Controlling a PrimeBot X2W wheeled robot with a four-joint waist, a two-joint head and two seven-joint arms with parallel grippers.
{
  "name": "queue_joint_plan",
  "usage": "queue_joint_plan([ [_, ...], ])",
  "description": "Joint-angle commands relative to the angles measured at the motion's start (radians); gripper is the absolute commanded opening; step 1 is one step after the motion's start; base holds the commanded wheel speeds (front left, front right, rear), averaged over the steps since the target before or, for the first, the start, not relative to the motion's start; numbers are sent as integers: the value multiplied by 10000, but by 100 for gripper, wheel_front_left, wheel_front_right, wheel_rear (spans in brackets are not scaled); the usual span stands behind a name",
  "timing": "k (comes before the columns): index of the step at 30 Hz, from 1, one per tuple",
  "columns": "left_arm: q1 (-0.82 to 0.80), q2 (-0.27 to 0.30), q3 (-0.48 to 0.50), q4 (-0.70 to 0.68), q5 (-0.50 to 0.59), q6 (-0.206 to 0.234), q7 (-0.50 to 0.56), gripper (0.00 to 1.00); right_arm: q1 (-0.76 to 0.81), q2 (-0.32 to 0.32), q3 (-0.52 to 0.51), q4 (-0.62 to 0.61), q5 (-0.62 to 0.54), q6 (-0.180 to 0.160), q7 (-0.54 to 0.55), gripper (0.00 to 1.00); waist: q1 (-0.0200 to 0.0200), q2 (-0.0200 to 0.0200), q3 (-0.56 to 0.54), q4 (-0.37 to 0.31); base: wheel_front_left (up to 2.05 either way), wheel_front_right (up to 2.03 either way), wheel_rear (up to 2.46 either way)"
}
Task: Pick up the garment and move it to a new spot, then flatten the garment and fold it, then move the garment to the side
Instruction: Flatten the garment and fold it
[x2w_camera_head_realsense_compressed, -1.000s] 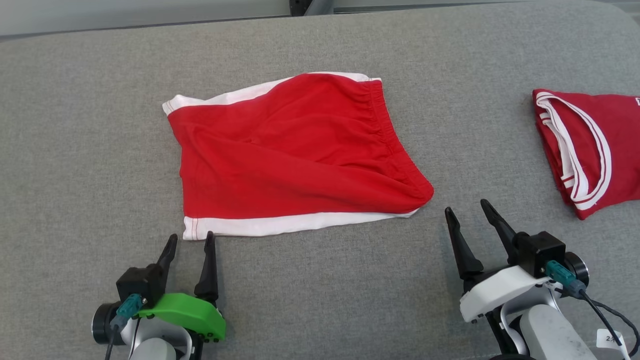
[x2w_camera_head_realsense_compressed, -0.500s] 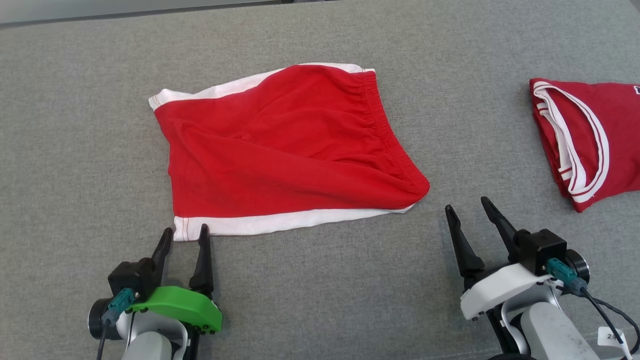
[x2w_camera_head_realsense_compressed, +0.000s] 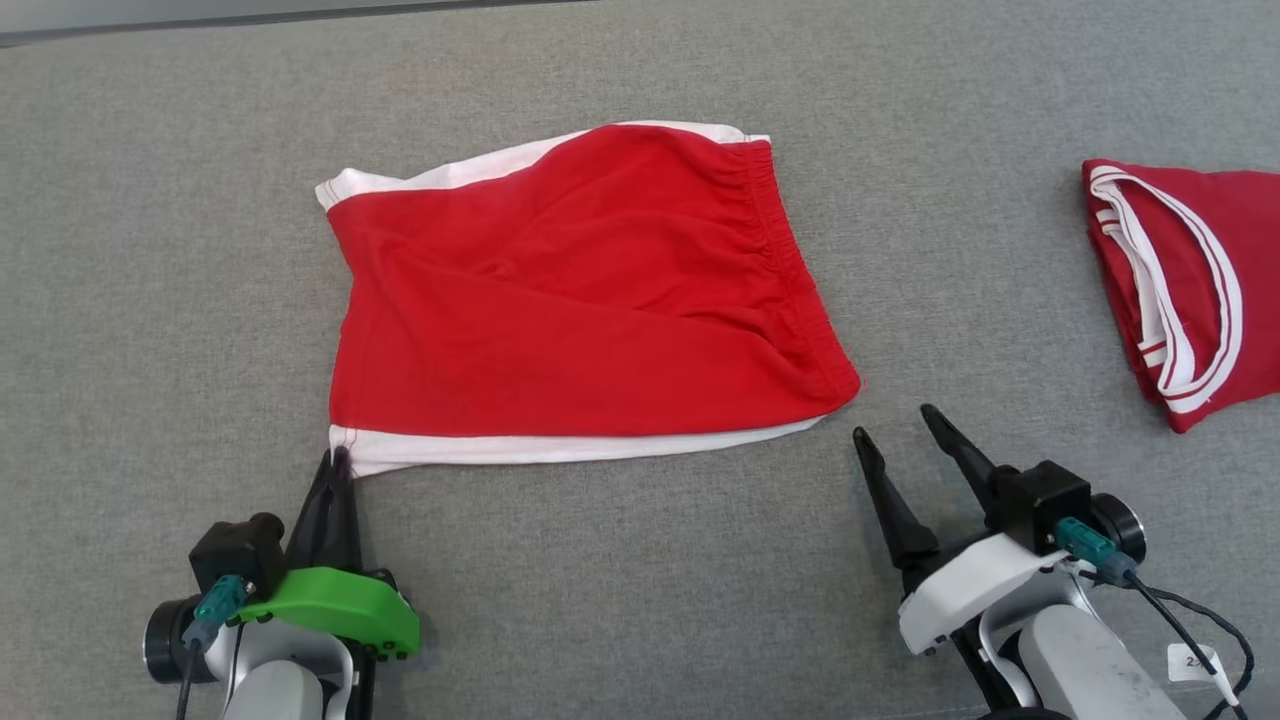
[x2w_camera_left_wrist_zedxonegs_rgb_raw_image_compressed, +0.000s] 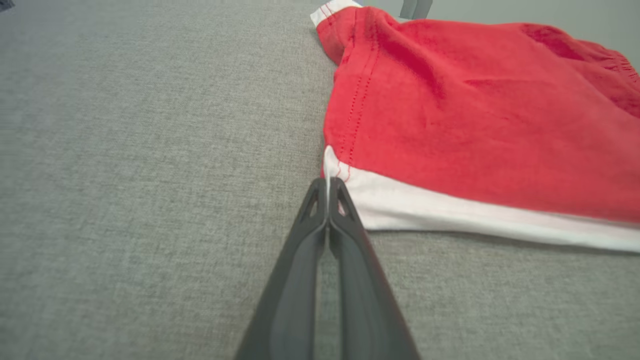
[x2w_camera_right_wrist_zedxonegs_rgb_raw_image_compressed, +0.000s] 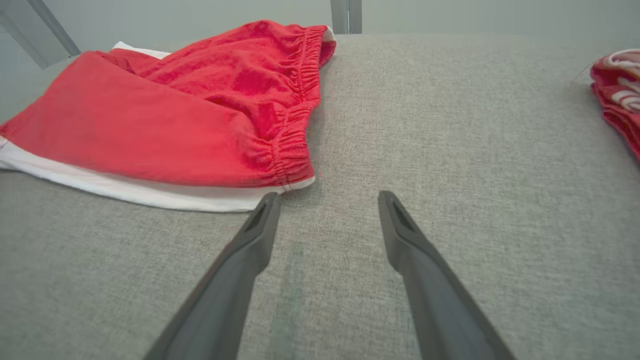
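Looking from the head, the left gripper (x2w_camera_head_realsense_compressed: 338, 458), open a second ago, now clenches the near corner of the red shorts (x2w_camera_head_realsense_compressed: 580, 300), creased but mostly flat on the grey surface (x2w_camera_head_realsense_compressed: 640, 560): pick-up begun. Its wrist view shows white hem (x2w_camera_left_wrist_zedxonegs_rgb_raw_image_compressed: 450, 215) pinched. From the right wrist, the right gripper (x2w_camera_right_wrist_zedxonegs_rgb_raw_image_compressed: 328, 195) gapes beside the waistband (x2w_camera_right_wrist_zedxonegs_rgb_raw_image_compressed: 295, 100), perhaps touching.

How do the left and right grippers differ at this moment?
The left gripper has its fingers shut on the white hem corner of the red white-trimmed shorts; the right gripper has them apart, holding nothing. The left gripper's casing is green, the right gripper's white. Both have long dark fingers pointing toward the shorts over the grey fabric surface.
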Motion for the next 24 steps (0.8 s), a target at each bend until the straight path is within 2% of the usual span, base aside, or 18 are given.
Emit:
queue_joint_plan([
  [1, -56, 32, 204, -104, 150, 111, 4, 0, -216, -231, 343, 118, 117, -13, -14, 100, 0, -2, 103, 145, 0, 0, 0],
  [14, -295, 35, 525, -90, 275, 99, 4, 0, -1278, -1215, 2429, 361, 294, -13, -14, 100, 0, -2, 405, 362, 0, 0, 0],
  [23, -514, 34, 271, -125, 108, 91, 4, 0, -2104, -1718, 3505, 671, 372, -13, -14, 100, 0, -2, 637, 525, 0, 0, 0],
  [24, -528, 34, 251, -128, 95, 97, 4, 0, -2152, -1732, 3565, 683, 410, -13, -14, 93, 0, -2, 655, 535, 0, 0, 0],
])
